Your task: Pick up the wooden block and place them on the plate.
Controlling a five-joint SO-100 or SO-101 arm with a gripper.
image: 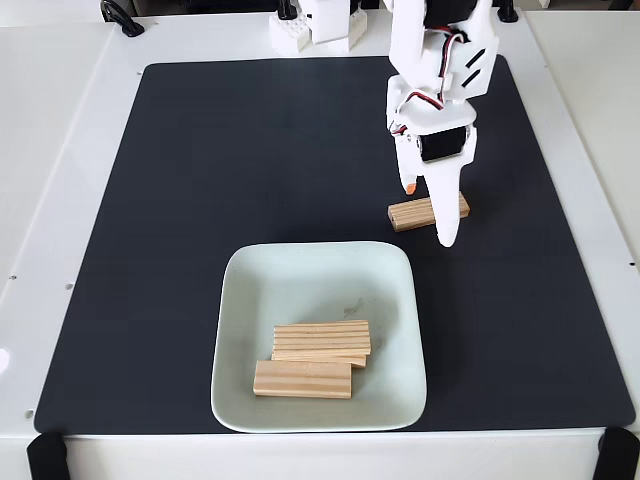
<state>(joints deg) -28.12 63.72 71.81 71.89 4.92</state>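
No readable text, label, brand, number or sign appears on anything here

Your one fixed cam sits up high on the front side of the table (60,150), tilted down and facing the arm's base (320,30) at the far edge. It's close enough that the black mat (200,200) takes up most of the shot, with table edges cropped.
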